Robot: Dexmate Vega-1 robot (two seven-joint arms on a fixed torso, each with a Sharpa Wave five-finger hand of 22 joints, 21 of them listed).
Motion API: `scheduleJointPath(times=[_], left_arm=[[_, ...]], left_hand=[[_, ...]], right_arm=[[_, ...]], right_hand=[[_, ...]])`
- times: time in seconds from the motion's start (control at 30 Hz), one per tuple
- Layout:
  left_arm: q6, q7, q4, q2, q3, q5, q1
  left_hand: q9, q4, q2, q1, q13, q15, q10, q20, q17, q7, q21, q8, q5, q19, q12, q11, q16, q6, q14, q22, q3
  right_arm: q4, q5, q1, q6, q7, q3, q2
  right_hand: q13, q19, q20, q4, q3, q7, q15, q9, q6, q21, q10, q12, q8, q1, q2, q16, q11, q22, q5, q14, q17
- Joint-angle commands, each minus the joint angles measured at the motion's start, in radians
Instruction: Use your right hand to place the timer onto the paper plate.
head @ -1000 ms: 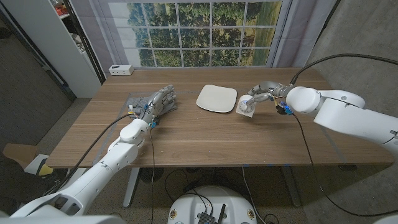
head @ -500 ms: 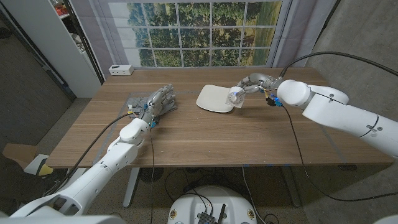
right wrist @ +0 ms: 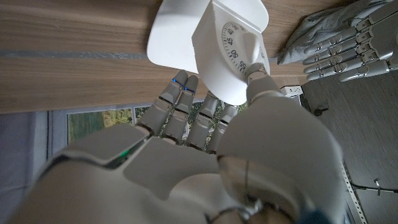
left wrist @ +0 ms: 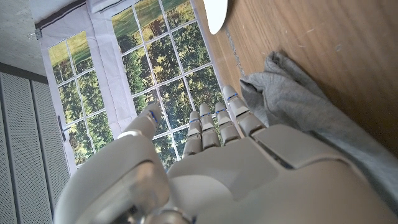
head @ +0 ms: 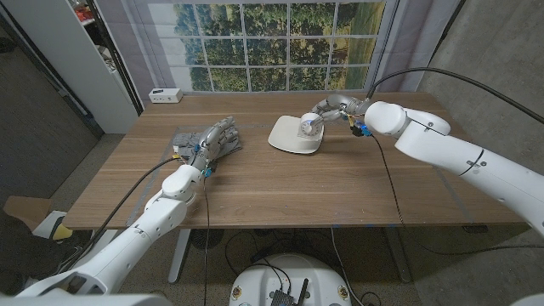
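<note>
The white timer (head: 308,128) with a round dial (right wrist: 236,45) is held by my right hand (head: 327,112) above the right part of the white paper plate (head: 289,136). In the right wrist view the timer (right wrist: 227,50) is pinched between thumb and fingers (right wrist: 179,92), with the plate (right wrist: 171,37) right behind it. Whether the timer touches the plate I cannot tell. My left hand (head: 211,140) stands at the table's left with its fingers apart, holding nothing, over a grey cloth (head: 184,138).
A grey cloth (left wrist: 292,106) lies under and beside my left hand (left wrist: 211,168). A small white box (head: 165,96) sits at the table's back left corner. A window runs behind the table. Bare wood stretches across the front of the table (head: 280,191).
My right hand has carried the timer leftward from the table's right side to over the plate. The left hand has stayed where it was.
</note>
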Motion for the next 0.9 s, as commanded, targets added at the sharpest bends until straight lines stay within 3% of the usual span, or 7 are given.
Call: scheduleJointPath(times=[0.03, 0.57, 0.9], left_arm=[[-0.006, 0.007, -0.008, 0.003, -0.008, -0.009, 0.021], [0.002, -0.008, 0.021, -0.003, -0.001, -0.008, -0.009], [0.01, 0.001, 0.009, 0.003, -0.004, -0.005, -0.009]], left_hand=[[0.002, -0.004, 0.001, -0.006, 0.001, 0.001, 0.008, 0.006, 0.002, -0.003, -0.002, 0.0, 0.005, 0.008, 0.003, 0.003, 0.001, 0.008, 0.009, 0.004, 0.008], [0.001, -0.004, 0.001, -0.009, -0.001, 0.001, 0.009, 0.006, 0.002, -0.003, -0.007, 0.0, 0.005, 0.01, 0.003, 0.003, 0.001, 0.01, 0.01, 0.004, 0.009], [0.001, -0.005, 0.002, -0.01, -0.002, 0.001, 0.01, 0.006, 0.002, -0.003, -0.009, -0.001, 0.005, 0.011, 0.003, 0.003, 0.001, 0.01, 0.01, 0.005, 0.01]], right_arm=[[0.161, -0.063, 0.06, 0.097, 0.039, -0.044, 0.113], [0.42, -0.098, 0.131, 0.227, 0.027, -0.084, 0.261], [0.547, -0.094, 0.177, 0.259, 0.081, -0.121, 0.315]], right_hand=[[0.005, -0.002, 0.004, 0.0, -0.007, -0.003, -0.168, 0.003, 0.003, 0.001, -0.004, 0.006, -0.006, 0.002, 0.01, 0.008, 0.003, 0.002, -0.002, -0.001, 0.004], [0.012, -0.001, 0.003, 0.001, -0.017, -0.003, -0.169, 0.005, 0.001, 0.0, -0.016, 0.003, -0.011, 0.001, 0.013, 0.006, 0.006, 0.002, -0.001, -0.012, 0.005], [0.017, -0.001, 0.003, 0.0, -0.022, -0.004, -0.169, 0.006, 0.003, -0.001, -0.019, 0.002, -0.013, 0.004, 0.015, 0.006, 0.005, 0.002, -0.001, -0.018, 0.006]])
